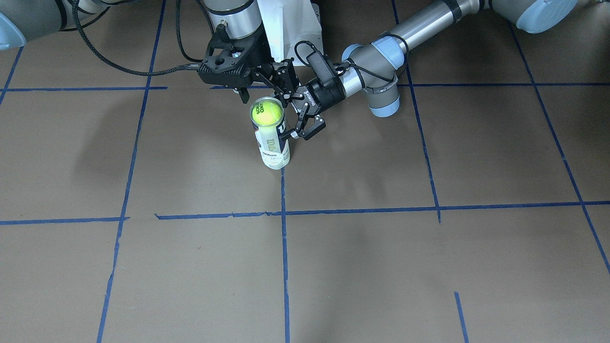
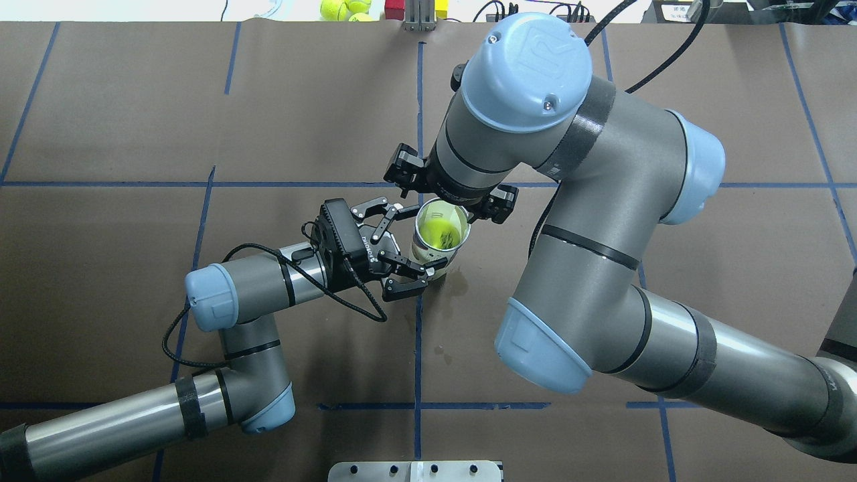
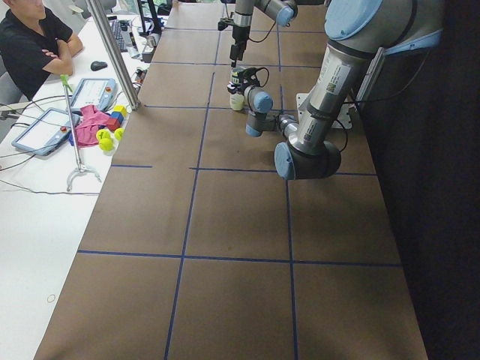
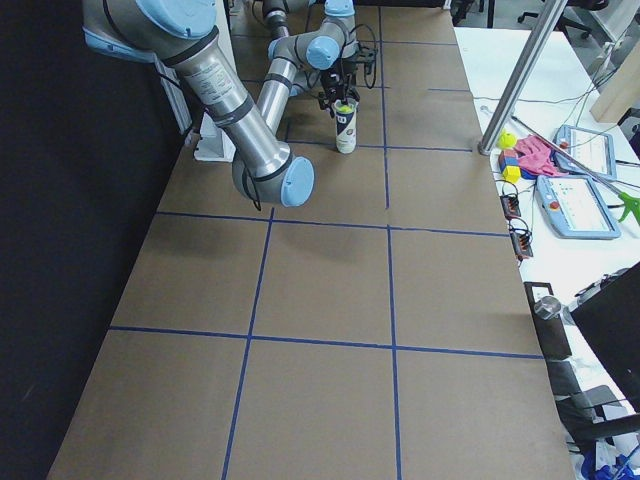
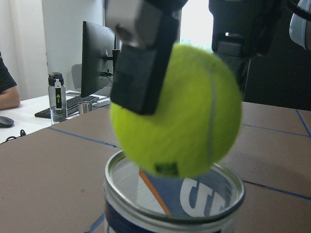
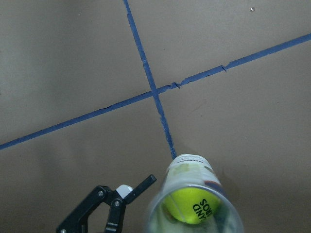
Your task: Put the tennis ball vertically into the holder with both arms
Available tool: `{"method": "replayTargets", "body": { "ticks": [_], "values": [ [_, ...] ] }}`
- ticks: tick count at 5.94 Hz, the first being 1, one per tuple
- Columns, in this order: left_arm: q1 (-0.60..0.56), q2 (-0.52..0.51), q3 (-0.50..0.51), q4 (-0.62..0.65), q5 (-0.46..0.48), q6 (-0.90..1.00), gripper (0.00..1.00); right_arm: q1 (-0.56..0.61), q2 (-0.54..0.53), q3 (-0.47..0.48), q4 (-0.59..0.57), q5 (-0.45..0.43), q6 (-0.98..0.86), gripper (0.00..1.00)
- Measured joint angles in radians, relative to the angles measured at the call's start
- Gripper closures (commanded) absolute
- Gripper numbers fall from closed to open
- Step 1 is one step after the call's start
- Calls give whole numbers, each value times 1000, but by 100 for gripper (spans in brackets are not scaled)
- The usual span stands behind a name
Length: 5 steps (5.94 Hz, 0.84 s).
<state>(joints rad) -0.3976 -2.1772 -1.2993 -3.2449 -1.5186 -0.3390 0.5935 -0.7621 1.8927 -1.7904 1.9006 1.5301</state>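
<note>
The tennis ball [image 5: 177, 111] hangs at the mouth of the holder [image 1: 272, 147], its underside level with the rim. The clear Wilson can stands upright on the brown table. My right gripper [image 1: 263, 96] points straight down over the can. Its fingers [image 5: 141, 58] flank the ball in the left wrist view and are opening. My left gripper [image 2: 412, 248] reaches in sideways at label height. It is open, with one finger on each side of the can and a gap showing beside the can in the right wrist view [image 6: 114, 204].
Blue tape lines [image 1: 284, 247] grid the brown table. Spare tennis balls [image 2: 345, 8] and coloured blocks lie at the far edge. An operator [image 3: 30, 45] sits at a side desk with tablets [image 3: 45, 129] and a metal pole [image 3: 112, 52].
</note>
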Motion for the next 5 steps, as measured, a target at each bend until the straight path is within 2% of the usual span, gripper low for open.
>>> {"method": "replayTargets", "body": {
  "ticks": [2,4,5],
  "values": [
    [-1,7,-8,-3,0,1,0,51,-15,92,-101,21,0,0],
    [-2,51,-75,-4,0,-1,0,249,-151,212,-152,154,-41,0],
    [-2,95,-133,-4,-1,-1,0,342,-243,246,-154,213,-155,0]
  ]
}}
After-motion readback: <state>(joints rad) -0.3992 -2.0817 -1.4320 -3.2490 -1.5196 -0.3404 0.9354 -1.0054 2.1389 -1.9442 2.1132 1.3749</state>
